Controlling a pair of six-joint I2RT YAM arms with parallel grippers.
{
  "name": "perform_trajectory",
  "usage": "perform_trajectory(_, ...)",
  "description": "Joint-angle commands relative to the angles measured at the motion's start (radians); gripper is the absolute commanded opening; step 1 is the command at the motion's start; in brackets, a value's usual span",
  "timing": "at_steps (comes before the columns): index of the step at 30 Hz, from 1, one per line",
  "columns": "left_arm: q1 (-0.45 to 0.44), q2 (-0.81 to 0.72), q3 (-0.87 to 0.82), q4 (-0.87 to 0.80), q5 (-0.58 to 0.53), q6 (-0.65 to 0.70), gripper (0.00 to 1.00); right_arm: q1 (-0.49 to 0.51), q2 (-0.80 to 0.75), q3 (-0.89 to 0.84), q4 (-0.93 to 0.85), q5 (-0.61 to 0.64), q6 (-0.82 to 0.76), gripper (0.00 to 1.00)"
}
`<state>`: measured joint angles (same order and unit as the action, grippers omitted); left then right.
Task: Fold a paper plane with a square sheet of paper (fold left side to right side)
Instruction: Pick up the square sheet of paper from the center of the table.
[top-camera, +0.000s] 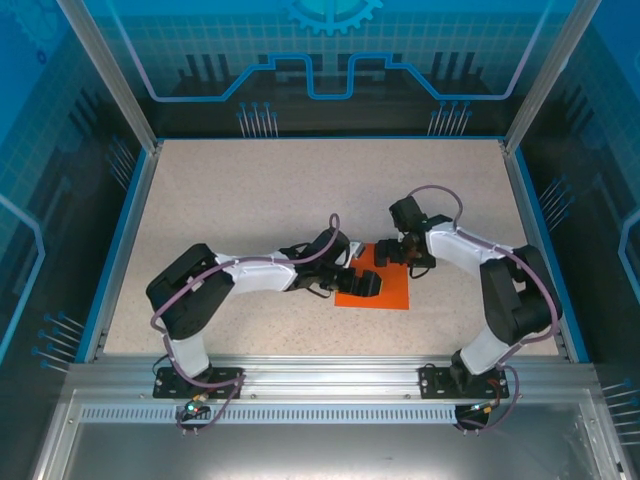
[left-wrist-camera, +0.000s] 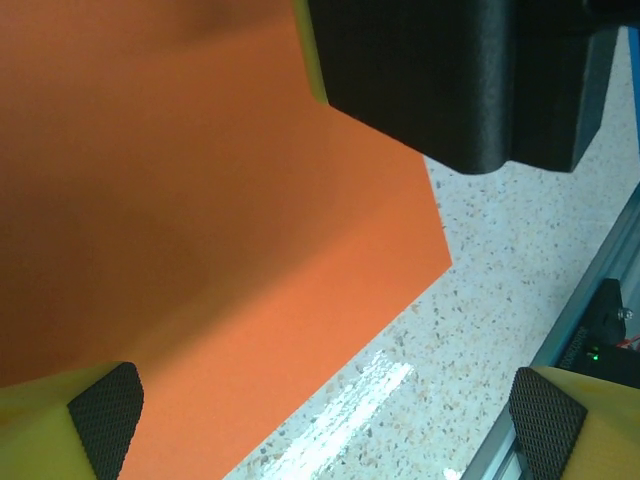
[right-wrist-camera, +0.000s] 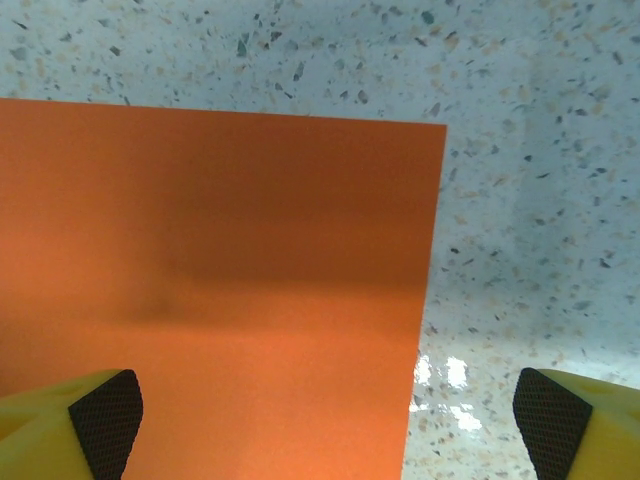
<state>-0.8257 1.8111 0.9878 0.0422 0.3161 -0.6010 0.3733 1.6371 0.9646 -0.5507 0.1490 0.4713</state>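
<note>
The square sheet of paper is bright orange and lies flat on the speckled table, near the middle and slightly right. My left gripper hovers over its left half, open, with nothing between the fingers. From the left wrist the sheet spreads under the left gripper, whose left pad is above paper and right pad above bare table. My right gripper is at the sheet's far edge, open. In the right wrist view the sheet lies below the right gripper, one corner at upper right.
The black body of the right gripper hangs close above the left gripper's view. A metal rail runs along the near edge. A blue rim and glass walls close in the table on the other sides.
</note>
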Motion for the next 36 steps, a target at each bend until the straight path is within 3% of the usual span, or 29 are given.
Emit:
perform_trajectory(1,-0.006,0.016,0.025,-0.043,0.014,-0.019,0.99,0.024,0.038,0.038,-0.042,-0.014,0.026,0.99)
perform_trajectory(11,-0.007,0.073,0.069,-0.114,0.006,-0.013,0.98,0.066,0.109,0.041,-0.047,-0.056,0.052,0.99)
perform_trajectory(23,-0.006,0.085,0.079,-0.120,0.010,-0.014,0.98,0.104,0.041,-0.022,-0.009,-0.203,0.073,0.95)
perform_trajectory(27,-0.006,0.082,0.074,-0.109,0.015,-0.014,0.98,0.104,0.027,-0.023,-0.009,-0.222,0.064,0.86)
perform_trajectory(36,0.010,-0.072,0.000,-0.047,-0.001,-0.014,0.99,0.073,-0.016,-0.046,0.023,-0.267,0.020,0.41)
